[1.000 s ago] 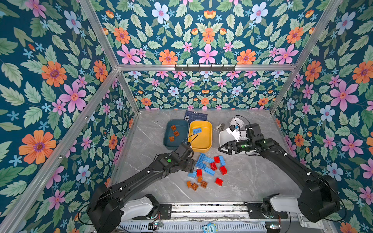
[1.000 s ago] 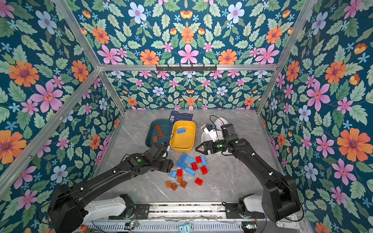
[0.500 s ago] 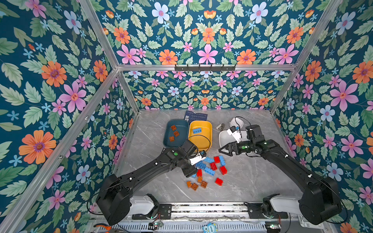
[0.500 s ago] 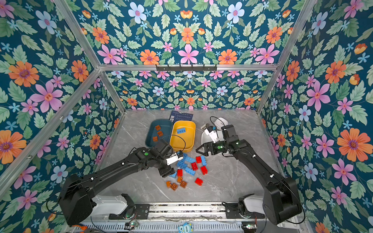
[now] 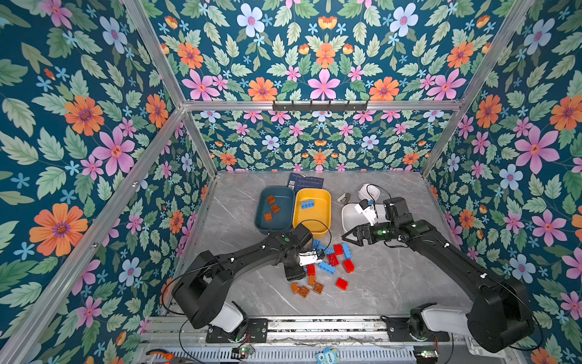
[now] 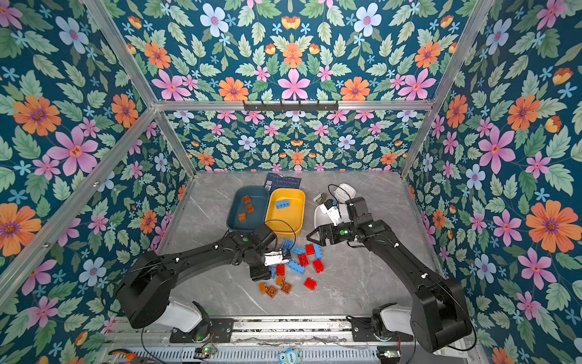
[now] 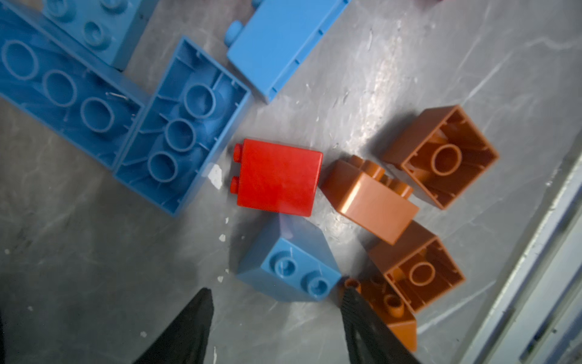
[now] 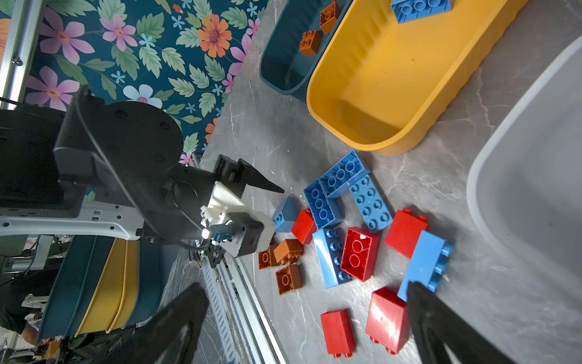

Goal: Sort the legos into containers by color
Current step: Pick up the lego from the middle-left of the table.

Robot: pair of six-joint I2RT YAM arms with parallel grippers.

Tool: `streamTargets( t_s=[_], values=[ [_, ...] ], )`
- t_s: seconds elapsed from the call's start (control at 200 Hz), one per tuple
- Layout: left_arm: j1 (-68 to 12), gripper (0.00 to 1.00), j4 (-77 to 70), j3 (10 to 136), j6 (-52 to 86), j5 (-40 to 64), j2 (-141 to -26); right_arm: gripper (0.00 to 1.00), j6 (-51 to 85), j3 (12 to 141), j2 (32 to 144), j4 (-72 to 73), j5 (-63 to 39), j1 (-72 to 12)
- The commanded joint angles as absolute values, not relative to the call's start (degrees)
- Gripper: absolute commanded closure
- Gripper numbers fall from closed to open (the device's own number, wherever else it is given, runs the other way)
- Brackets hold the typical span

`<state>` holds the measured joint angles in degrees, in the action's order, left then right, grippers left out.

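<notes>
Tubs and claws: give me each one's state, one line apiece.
Dark teal plastic tub, holds three brown-orange bricks.
Yellow plastic tub, holds one light blue brick.
White plastic tub, no brick visible inside.
Left claw, open, empty, close to a small light blue loose brick.
Right claw, open, empty.

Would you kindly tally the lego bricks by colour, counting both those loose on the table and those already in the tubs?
Brown-orange bricks: 7
Light blue bricks: 7
Red bricks: 5
Total in view: 19
</notes>
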<state>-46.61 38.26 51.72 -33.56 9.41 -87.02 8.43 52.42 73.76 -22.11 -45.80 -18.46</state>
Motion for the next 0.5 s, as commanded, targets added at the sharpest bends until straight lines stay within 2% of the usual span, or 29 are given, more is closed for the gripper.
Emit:
streamTargets(
  t_s=[0.0,0.135,0.37,0.495],
  values=[
    [-46.67,0.32,36.27,51.75,-35.34,7.04,-88.18,0.01,7.2,52.4,73.68,-22.23,-45.5,-18.46],
    [-46.67,0.33,33.58,51.94,-36.03,7.98,-89.18,0.01,7.04,52.34,73.78,-22.23,-45.72,-17.98],
    [-46.67,0.42,32.24,52.29,-36.76,9.28,-92.08,0.01,7.12,51.6,73.44,-21.8,-46.05,-17.8],
    [-46.59,0.57,32.42,52.33,-36.35,9.09,-92.45,0.01,7.16,51.34,73.29,-21.8,-46.12,-17.48]
  ],
)
